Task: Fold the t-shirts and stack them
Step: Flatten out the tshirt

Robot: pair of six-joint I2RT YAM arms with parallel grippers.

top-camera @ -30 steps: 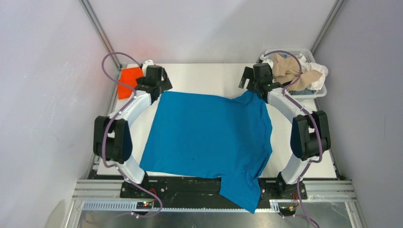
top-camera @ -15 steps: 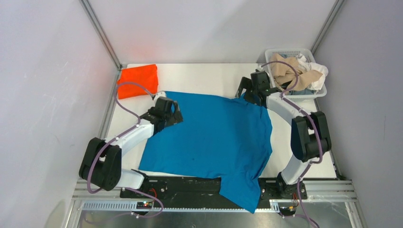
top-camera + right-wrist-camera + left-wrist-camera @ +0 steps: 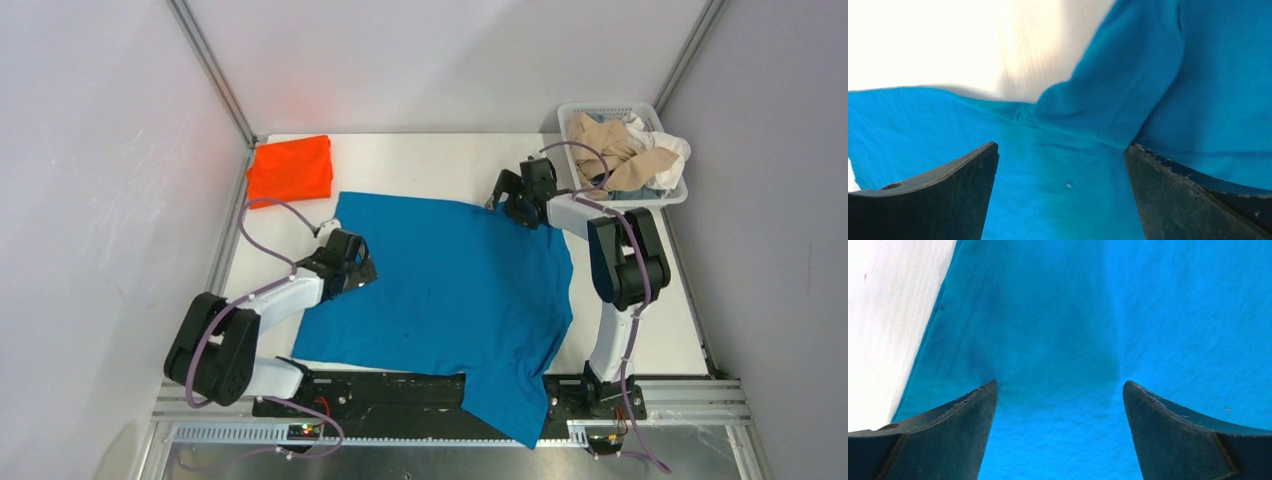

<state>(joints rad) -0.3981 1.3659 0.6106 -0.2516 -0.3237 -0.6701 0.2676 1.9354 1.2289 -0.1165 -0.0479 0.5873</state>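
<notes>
A bright blue t-shirt lies spread over the middle of the table, one part hanging over the near edge. My left gripper hovers open over its left edge; in the left wrist view the blue cloth fills the space between the spread fingers, nothing pinched. My right gripper stands open at the shirt's far right corner, above a raised fold of the cloth. A folded bright orange t-shirt rests at the far left. Beige and white t-shirts lie heaped in the basket.
A white lattice basket stands at the far right corner. Grey walls with metal rails close in the table on three sides. The arm bases sit on a black bar at the near edge.
The left arm has swung back from the far left corner toward me, now over the shirt's left edge, uncovering the orange shirt. The right gripper has come down and slightly left to the shirt's far corner.
</notes>
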